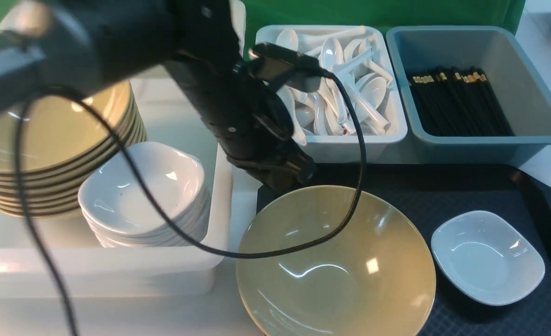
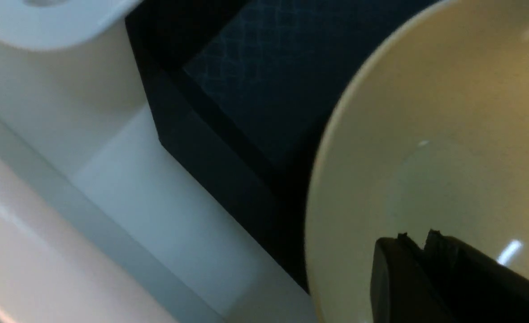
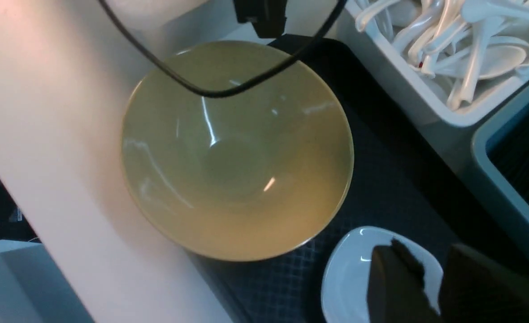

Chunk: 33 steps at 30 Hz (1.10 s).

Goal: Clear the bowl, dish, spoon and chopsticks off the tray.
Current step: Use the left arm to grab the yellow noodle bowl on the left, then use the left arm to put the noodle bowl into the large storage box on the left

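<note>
The mustard-yellow bowl (image 1: 336, 266) sits on the left part of the black tray (image 1: 462, 196), overhanging its left rim. The small white dish (image 1: 488, 256) lies to its right on the tray. My left gripper (image 1: 282, 179) is at the bowl's far rim; in the left wrist view it (image 2: 417, 235) is shut and empty over the bowl (image 2: 448, 134). My right gripper (image 3: 426, 246) is open above the dish (image 3: 349, 273), whose rim shows between the jaws. No loose spoon or chopsticks show on the tray.
A white tub of spoons (image 1: 336, 79) and a grey-blue tub of black chopsticks (image 1: 462, 102) stand behind the tray. At the left, a white tub (image 1: 116, 270) holds a stack of yellow bowls (image 1: 56, 140) and a stack of white dishes (image 1: 144, 196). The left arm's cable (image 1: 359, 154) hangs over the bowl.
</note>
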Each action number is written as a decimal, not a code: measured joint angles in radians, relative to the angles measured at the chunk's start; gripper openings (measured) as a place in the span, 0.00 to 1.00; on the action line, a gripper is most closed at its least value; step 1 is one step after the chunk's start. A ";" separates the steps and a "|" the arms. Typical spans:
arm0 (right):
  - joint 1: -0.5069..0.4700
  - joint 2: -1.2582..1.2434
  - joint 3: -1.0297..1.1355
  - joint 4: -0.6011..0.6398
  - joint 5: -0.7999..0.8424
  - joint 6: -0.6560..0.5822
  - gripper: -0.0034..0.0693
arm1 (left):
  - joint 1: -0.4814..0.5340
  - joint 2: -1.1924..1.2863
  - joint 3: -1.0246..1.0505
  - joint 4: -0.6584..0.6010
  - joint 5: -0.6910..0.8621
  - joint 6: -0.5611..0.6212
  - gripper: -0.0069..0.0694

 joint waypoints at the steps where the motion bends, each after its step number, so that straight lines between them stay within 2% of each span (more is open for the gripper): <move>1: 0.000 -0.020 0.011 0.000 0.000 0.001 0.31 | -0.010 0.024 -0.011 0.021 -0.005 0.001 0.24; 4: 0.000 -0.063 0.031 -0.005 0.000 0.013 0.31 | -0.050 0.081 -0.044 0.111 -0.028 0.003 0.42; 5: 0.000 -0.065 0.031 -0.005 0.000 0.016 0.31 | -0.053 0.081 -0.045 0.111 -0.031 0.003 0.43; 7: 0.000 -0.079 0.034 -0.011 0.000 0.026 0.31 | -0.088 0.115 -0.052 0.171 -0.053 0.003 0.56; 9: 0.000 -0.080 0.036 -0.014 0.000 0.027 0.31 | -0.105 0.140 -0.052 0.192 -0.065 0.003 0.62; 12: 0.000 -0.078 0.036 -0.014 0.000 0.028 0.32 | -0.112 0.177 -0.054 0.198 -0.070 -0.008 0.65; 15: 0.000 -0.078 0.036 -0.017 0.000 0.029 0.32 | -0.112 0.203 -0.054 0.198 -0.069 -0.046 0.59; 16: 0.000 -0.078 0.036 -0.017 0.000 0.029 0.32 | -0.112 0.215 -0.054 0.198 -0.063 -0.071 0.48; 17: 0.000 -0.078 0.036 -0.017 0.000 0.029 0.32 | -0.112 0.216 -0.054 0.198 -0.062 -0.076 0.47; 18: 0.000 -0.078 0.036 -0.017 0.000 0.029 0.33 | -0.112 0.215 -0.056 0.198 -0.040 -0.075 0.36; 19: 0.000 -0.078 0.036 -0.017 0.000 0.029 0.33 | -0.112 0.212 -0.058 0.185 -0.036 -0.076 0.34; 20: 0.000 -0.078 0.036 -0.017 0.000 0.030 0.33 | -0.111 0.198 -0.061 0.160 -0.023 -0.079 0.27; 25: 0.000 -0.078 0.036 -0.017 -0.002 0.030 0.33 | -0.101 0.124 -0.096 0.066 0.036 -0.074 0.12; 29: 0.000 -0.078 0.036 -0.019 -0.038 0.031 0.33 | -0.036 0.023 -0.133 -0.049 0.056 -0.019 0.11; 33: 0.000 -0.054 0.036 -0.010 -0.081 0.031 0.33 | 0.114 -0.120 -0.144 -0.219 0.078 0.015 0.10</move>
